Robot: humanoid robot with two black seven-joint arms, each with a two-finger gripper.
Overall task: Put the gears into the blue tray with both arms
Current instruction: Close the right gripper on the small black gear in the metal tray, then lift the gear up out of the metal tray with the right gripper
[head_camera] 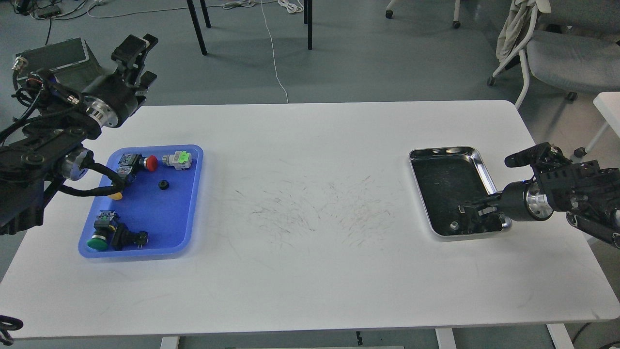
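The blue tray point(145, 228) lies on the left of the white table. One small black gear point(163, 184) rests on its floor near the middle, among several push-button switches. My left gripper point(139, 62) is raised beyond the table's far left edge, well behind the tray. It stands open with nothing between its fingers. My right gripper point(467, 214) reaches low into the near end of the steel tray point(487, 167). Its dark fingers blend into the black lining. A small round grey piece point(454, 225) lies just in front of the fingertips.
Switches with red point(151, 163), green point(98, 242) and light-green point(181, 158) caps sit in the blue tray, and my left arm's cable point(97, 191) hangs over its left side. A grey box point(53, 53) is behind the left arm. A chair point(557, 53) stands at the far right.
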